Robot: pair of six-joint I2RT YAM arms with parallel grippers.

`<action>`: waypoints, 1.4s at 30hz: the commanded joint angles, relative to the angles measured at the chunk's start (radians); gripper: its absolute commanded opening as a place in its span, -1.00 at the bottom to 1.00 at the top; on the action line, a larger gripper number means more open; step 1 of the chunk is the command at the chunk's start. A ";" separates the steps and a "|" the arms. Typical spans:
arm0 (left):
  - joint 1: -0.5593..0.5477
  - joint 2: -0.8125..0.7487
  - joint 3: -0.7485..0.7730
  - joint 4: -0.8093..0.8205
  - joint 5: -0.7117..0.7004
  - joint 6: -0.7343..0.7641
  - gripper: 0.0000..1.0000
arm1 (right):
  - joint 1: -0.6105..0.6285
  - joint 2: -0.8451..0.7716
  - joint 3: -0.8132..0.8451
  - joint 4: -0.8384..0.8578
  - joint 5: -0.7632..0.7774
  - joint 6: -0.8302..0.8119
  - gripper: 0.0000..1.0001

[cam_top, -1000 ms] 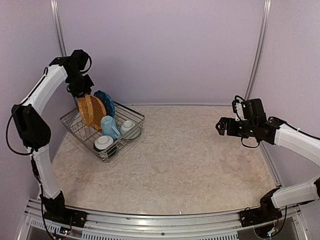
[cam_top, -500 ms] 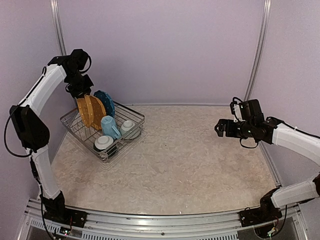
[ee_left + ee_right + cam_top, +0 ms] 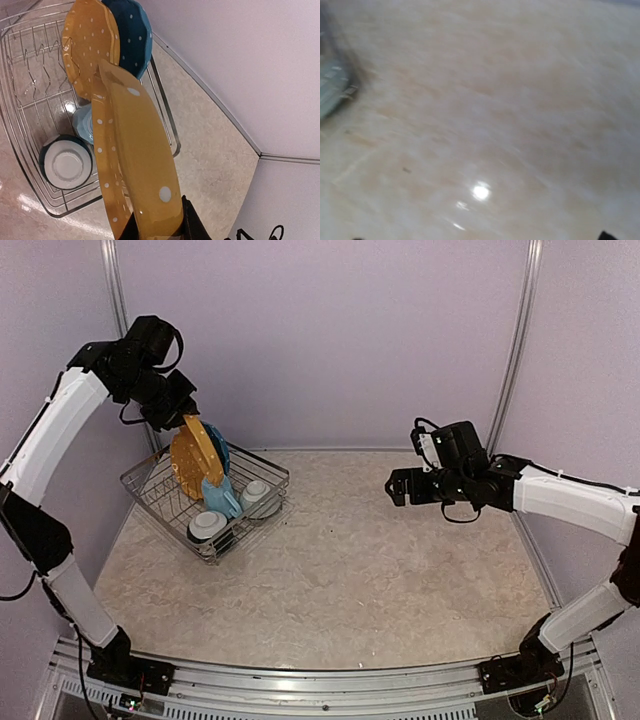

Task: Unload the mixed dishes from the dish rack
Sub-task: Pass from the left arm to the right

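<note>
While the left gripper (image 3: 186, 419) clamps 1 orange-yellow plate (image 3: 135, 165) — scalloped, white-dotted — the right gripper (image 3: 398, 487) hangs spread

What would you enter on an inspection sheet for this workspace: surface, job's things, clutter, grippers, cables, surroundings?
Surface: beige marbled table, glare spots.
Job's things: rack holds racked orange plate, blue plate, mug, near bowl, far bowl; held orange plate is raised over it.
Clutter: nothing seen.
Grippers: left gripper shut on held orange plate's rim; right gripper open, empty.
Cables: black cable loops at both wrists.
Surroundings: lilac walls, metal rail.
</note>
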 commanded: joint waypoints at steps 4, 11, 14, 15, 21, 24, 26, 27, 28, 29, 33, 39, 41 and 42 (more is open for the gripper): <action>-0.073 -0.026 -0.112 0.237 0.137 -0.255 -1.00 | 0.175 0.130 0.160 0.090 0.085 -0.084 1.00; -0.124 0.053 -0.087 0.277 0.213 -0.350 -1.00 | 0.337 0.236 0.251 0.200 0.143 -0.255 0.99; -0.144 0.073 -0.103 0.305 0.236 -0.382 -1.00 | 0.370 0.297 0.285 0.233 0.175 -0.319 0.97; -0.151 0.076 -0.107 0.315 0.243 -0.386 -1.00 | 0.375 0.316 0.297 0.250 0.191 -0.336 0.96; -0.169 0.092 -0.164 0.418 0.304 -0.433 -1.00 | 0.396 0.413 0.341 0.343 0.225 -0.431 0.88; -0.177 0.080 -0.214 0.470 0.315 -0.462 -1.00 | 0.406 0.447 0.354 0.382 0.262 -0.461 0.86; -0.180 0.074 -0.243 0.503 0.325 -0.479 -1.00 | 0.412 0.468 0.369 0.396 0.282 -0.466 0.84; -0.179 0.072 -0.253 0.515 0.332 -0.486 -1.00 | 0.417 0.476 0.370 0.406 0.300 -0.470 0.84; -0.179 0.068 -0.255 0.518 0.337 -0.489 -1.00 | 0.421 0.480 0.364 0.427 0.316 -0.474 0.83; -0.179 0.069 -0.256 0.518 0.344 -0.492 -1.00 | 0.424 0.479 0.351 0.456 0.332 -0.480 0.82; -0.181 0.067 -0.283 0.531 0.384 -0.514 -1.00 | 0.427 0.485 0.306 0.582 0.375 -0.549 0.69; -0.184 0.061 -0.305 0.566 0.432 -0.532 -1.00 | 0.426 0.531 0.334 0.612 0.376 -0.628 0.39; -0.184 0.060 -0.306 0.562 0.436 -0.529 -1.00 | 0.426 0.537 0.335 0.614 0.391 -0.630 0.34; -0.185 0.059 -0.307 0.563 0.436 -0.521 -1.00 | 0.427 0.539 0.331 0.618 0.398 -0.634 0.28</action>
